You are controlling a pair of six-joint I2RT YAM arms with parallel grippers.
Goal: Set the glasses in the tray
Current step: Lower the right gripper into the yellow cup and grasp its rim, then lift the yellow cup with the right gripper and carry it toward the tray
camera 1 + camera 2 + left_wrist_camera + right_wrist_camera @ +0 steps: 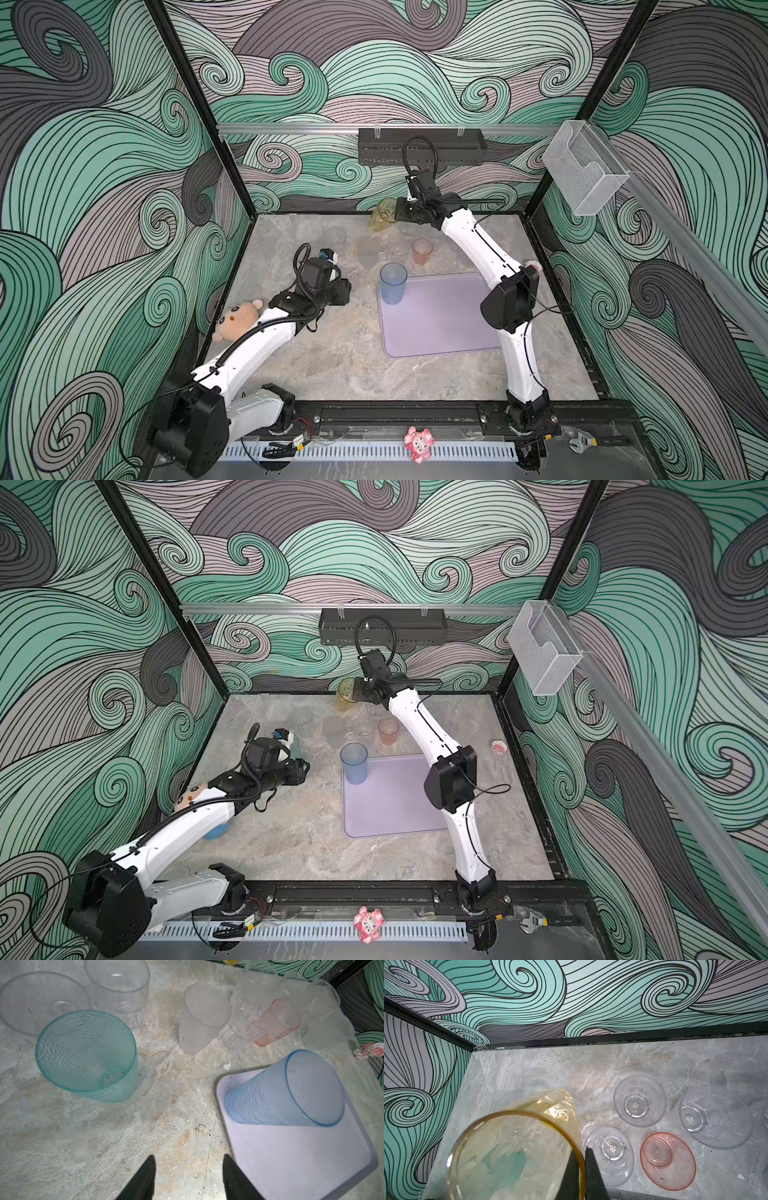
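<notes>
My right gripper (582, 1151) is shut on the rim of the amber glass (517, 1147), one finger inside and one outside. It holds the glass tilted above the table's back edge (383, 216). The lilac tray (440, 332) lies right of centre, and a tall blue glass (392, 282) stands upright in its far left corner. My left gripper (188, 1159) hangs open and empty over bare table beside the tray (291, 1157). A teal glass (87, 1055), a frosted glass (203, 1016), a pink glass (667, 1160) and several clear glasses (639, 1103) stand on the table behind the tray.
A plush bear (235, 318) lies by the left arm, with a blue ball (216, 833) under it. A small pink toy (498, 746) sits near the right wall and another (419, 442) on the front rail. A black basket (419, 147) and a clear box (586, 170) hang on the walls.
</notes>
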